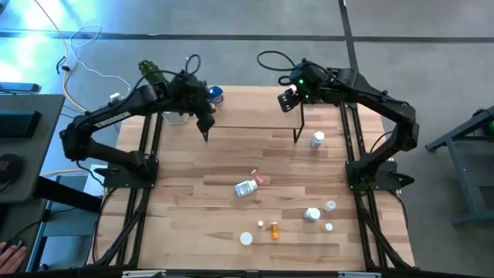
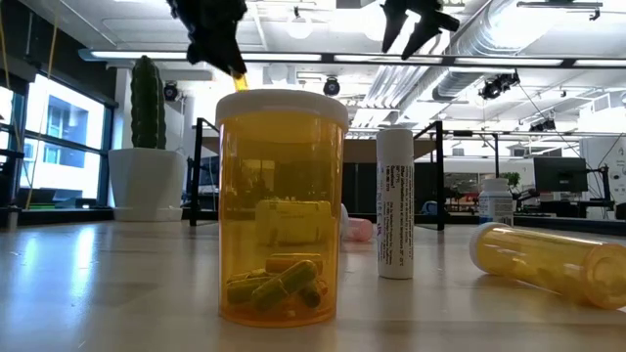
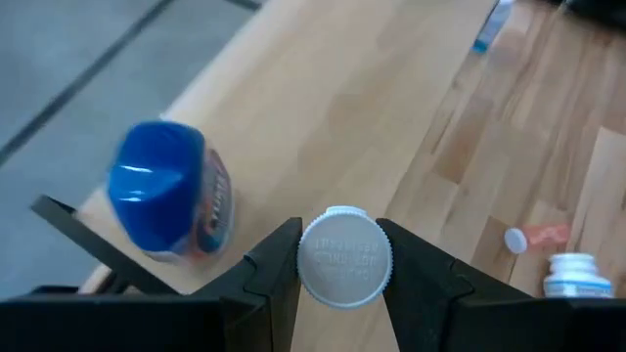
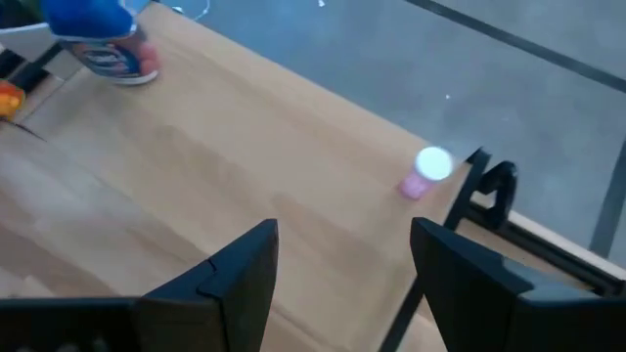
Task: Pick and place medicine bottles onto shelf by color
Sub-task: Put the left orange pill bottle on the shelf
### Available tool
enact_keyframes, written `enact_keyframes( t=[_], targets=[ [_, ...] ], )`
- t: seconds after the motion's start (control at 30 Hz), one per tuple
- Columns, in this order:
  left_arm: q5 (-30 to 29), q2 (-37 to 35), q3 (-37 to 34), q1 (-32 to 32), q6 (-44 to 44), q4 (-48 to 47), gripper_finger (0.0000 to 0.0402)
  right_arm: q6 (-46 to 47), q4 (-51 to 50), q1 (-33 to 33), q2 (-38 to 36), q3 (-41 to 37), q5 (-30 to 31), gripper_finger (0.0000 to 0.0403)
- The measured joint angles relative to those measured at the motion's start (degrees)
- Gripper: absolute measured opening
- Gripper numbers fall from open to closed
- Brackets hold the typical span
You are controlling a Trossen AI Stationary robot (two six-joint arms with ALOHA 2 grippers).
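White-capped bottle (image 3: 343, 257) sits clenched in left claw (image 3: 342, 269) above shelf (image 3: 323, 108); right claw (image 4: 342, 264) released.

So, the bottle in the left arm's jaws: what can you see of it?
The left gripper is shut on a small bottle with a white ribbed cap, one dark jaw on each side of the cap. The left wrist view shows only its round top with faint embossed lettering; the low view shows an orange sliver below the jaws. It hangs above the light-wood shelf board, near the blue-capped bottle, touching nothing else.

Upright orange bottle (image 2: 282, 210) in front; white vial (image 2: 395, 203) behind
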Motion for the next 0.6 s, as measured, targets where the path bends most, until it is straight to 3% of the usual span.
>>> enact_keyframes(
  t=[0.43,0.6],
  targets=[
    [-1.0,7.5,0.0,0.0,-0.4,-2.0,0.0115,-5.9,-0.4,-4.7,0.0,0.0,-2.6,0.0224],
    [-4.5,8.7,0.0,0.0,-0.5,-4.3,0.0115,-6.6,-0.3,-5.1,0.0,0.0,-2.6,0.0224]
  ],
)
